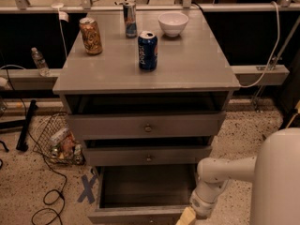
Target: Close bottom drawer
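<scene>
The bottom drawer (140, 214) of the grey cabinet stands pulled far out, its dark inside showing and its front panel at the lower edge of the view. The two grey drawers above it, the middle one (147, 156) and the top one (147, 125), stand slightly out. My gripper (186, 218) is at the bottom edge, by the right end of the bottom drawer's front panel, at the end of my white arm (220, 182). Only its tan tip shows.
On the cabinet top (197, 64) stand a blue can (147, 50), an orange can (90, 35), a slim can (130, 18) and a white bowl (173, 23). A wire basket of litter (58, 142) and cables lie on the floor at left.
</scene>
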